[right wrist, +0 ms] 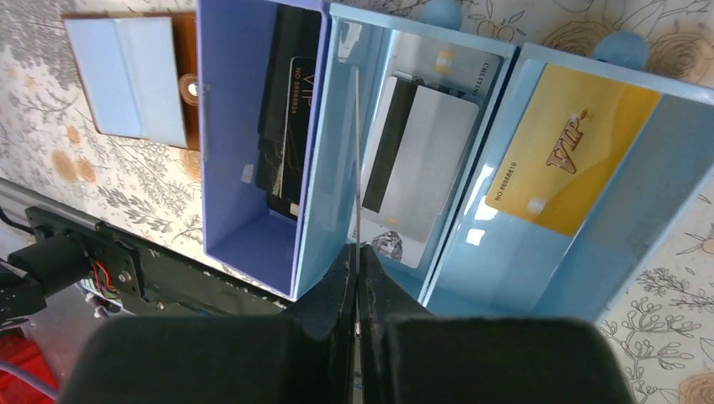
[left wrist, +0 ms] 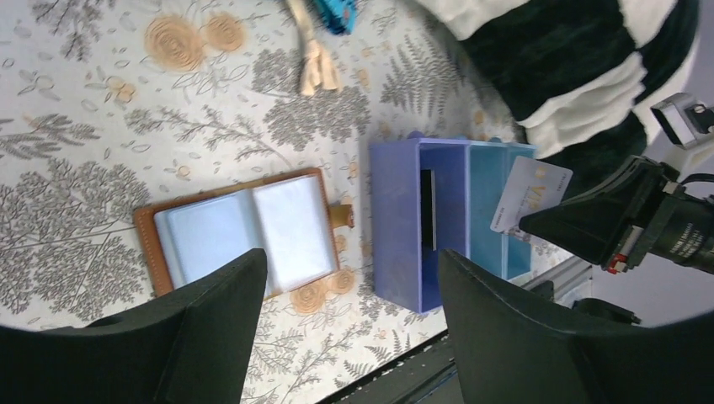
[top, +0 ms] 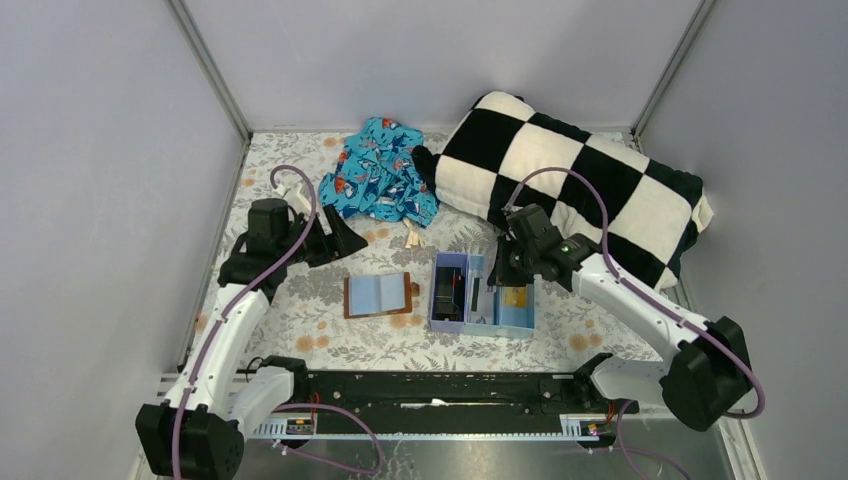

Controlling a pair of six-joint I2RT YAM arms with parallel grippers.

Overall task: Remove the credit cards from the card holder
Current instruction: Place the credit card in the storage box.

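The card holder (top: 378, 295) lies open on the table, brown with pale blue lining; it also shows in the left wrist view (left wrist: 240, 231) and the right wrist view (right wrist: 135, 80). A dark card (right wrist: 290, 126) stands in the tray's purple compartment, a silver card (right wrist: 421, 151) lies in the middle one, and a gold card (right wrist: 572, 160) lies in the right one. My right gripper (right wrist: 357, 252) is shut on a pale silver card (left wrist: 530, 195), seen edge-on (right wrist: 357, 160), above the middle compartment. My left gripper (left wrist: 354, 286) is open and empty, above and behind the holder (top: 345, 240).
The three-compartment blue tray (top: 440, 318) sits right of the holder. A black-and-white checkered cushion (top: 570, 180) and a blue patterned cloth (top: 385, 170) lie at the back. A cream cord end with a tassel lies behind and left of the tray. The black rail (top: 440, 390) runs along the near edge.
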